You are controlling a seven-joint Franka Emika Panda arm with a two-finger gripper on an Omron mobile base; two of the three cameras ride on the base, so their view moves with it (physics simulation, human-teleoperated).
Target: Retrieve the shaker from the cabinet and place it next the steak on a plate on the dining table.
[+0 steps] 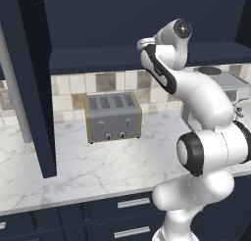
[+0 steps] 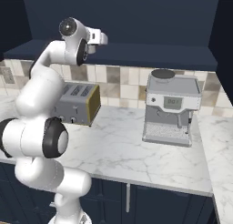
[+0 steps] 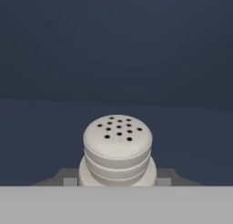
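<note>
Gripper [image 3: 117, 184]: jaws drawn in close on the shaker [image 3: 118, 150]; the finger tips themselves sit low at the frame's bottom edge, flanking the shaker's base on either side, so contact is judged rather than plainly seen.

Shaker: pale, domed, perforated cap with ribbed bands below; stands upright, long axis vertical, directly ahead of the hand and centred between the jaws. Rests on the cabinet [image 1: 122, 59] shelf board, dark navy back wall behind it.

Arm: reaches up and forward, wrist [image 2: 93, 38] at the level of the shelf edge in the right base view, hand pushed into the cabinet opening.

Below, on the marble counter [image 1: 98, 166]: four-slot toaster [image 1: 113, 116], grey with yellow trim; espresso machine [image 2: 172, 107] to its right, well apart.

Judgement: grasp appears made; the coming move turns on drawing the shaker straight back toward the arm, keeping it upright and clear of the shelf lip.
</note>
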